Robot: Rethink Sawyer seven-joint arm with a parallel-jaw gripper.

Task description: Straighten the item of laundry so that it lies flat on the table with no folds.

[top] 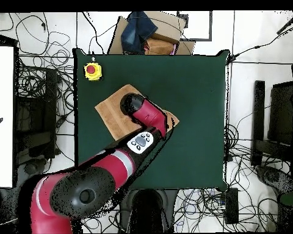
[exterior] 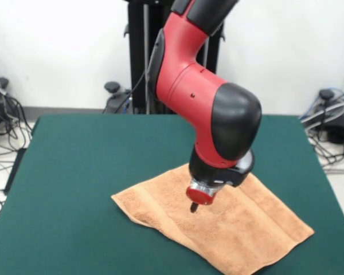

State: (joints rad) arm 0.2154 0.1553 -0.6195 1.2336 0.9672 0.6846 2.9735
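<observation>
I see the towel (exterior: 218, 223) directly under my gripper (exterior: 194, 207), spread on the table (exterior: 74, 172) with its long axis running diagonally, one end reaching out past the tool toward the front-view right, the other to its left. It looks mostly flat, perhaps doubled over; I can't confirm a fold. The tip hangs just above the cloth's middle. Whether it is spread or closed, I cannot tell. A yellow box with a red button (top: 92, 70) sits well off beyond the towel.
</observation>
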